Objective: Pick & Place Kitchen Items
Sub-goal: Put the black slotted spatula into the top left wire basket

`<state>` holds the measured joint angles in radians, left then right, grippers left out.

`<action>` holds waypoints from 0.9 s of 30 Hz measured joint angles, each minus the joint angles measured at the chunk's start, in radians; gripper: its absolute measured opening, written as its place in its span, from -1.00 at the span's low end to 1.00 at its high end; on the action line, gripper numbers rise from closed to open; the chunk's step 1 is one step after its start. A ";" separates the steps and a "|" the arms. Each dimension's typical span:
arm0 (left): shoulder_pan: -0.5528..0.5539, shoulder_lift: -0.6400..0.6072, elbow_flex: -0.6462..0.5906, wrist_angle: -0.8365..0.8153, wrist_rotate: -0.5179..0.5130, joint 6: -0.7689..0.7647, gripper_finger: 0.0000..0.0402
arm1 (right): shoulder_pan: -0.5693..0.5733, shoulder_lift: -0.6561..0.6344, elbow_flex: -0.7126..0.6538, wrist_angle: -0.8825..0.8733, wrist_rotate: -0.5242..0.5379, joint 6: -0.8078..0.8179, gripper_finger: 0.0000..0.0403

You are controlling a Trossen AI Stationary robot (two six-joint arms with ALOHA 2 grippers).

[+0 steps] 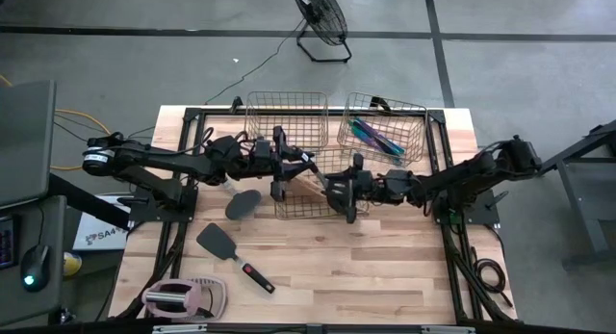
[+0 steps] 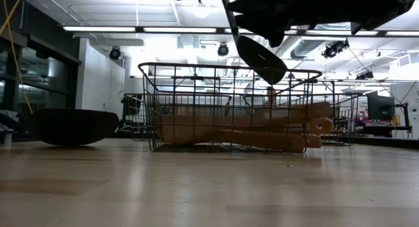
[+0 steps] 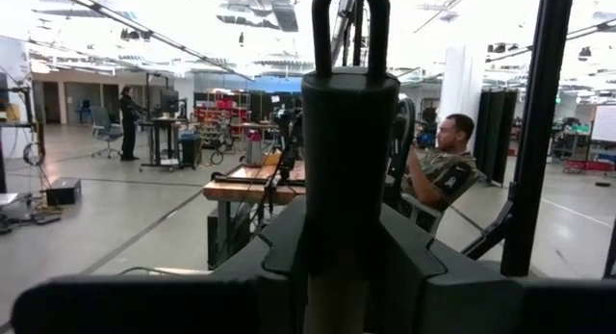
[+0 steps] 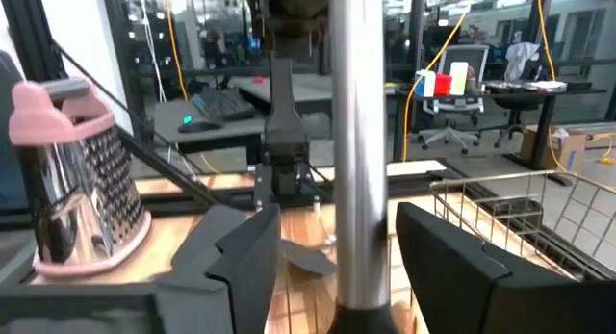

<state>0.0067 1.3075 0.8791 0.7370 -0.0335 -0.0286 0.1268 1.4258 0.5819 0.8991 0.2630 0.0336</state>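
Passing a utensil from right gripper to left above the middle basket; both arms over it.
Left gripper clamps a black handle; right gripper is letting go of its steel shaft; next, right gripper backs away empty.

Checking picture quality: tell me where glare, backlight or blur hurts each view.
Low view: ceiling lights backlight the spoon into silhouette. Left wrist view: handle fills the frame, soft-edged. Right wrist view: metal handle shows glare streaks. High view: evenly lit.

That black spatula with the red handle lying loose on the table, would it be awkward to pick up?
Probably a little. The spatula lies flat on the table, so fingers would likely have to pinch its thin handle from above. It looks light and stiff. Gripped far from its broad blade, it might tilt or swing.
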 joint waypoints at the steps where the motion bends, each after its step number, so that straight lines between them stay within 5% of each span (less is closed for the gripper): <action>1: 0.000 0.000 0.000 0.000 -0.002 0.003 -0.63 | 0.000 -0.009 0.000 -0.017 0.000 -0.001 -0.01; 13: 0.000 -0.052 0.000 -0.015 -0.092 0.052 -0.63 | 0.004 -0.297 0.000 -0.304 0.042 0.026 -0.02; 21: 0.001 -0.063 0.000 -0.043 -0.299 0.087 -0.63 | 0.005 -0.433 0.000 -0.540 0.102 0.098 -0.04; 27: 0.001 -0.076 0.002 -0.013 -0.470 0.139 -0.63 | 0.013 -0.476 0.000 -0.479 0.120 0.128 -0.04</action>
<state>0.0078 1.2311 0.8815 0.7242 -0.5033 0.1105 0.1394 0.9503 0.5824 0.4203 0.3832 0.1614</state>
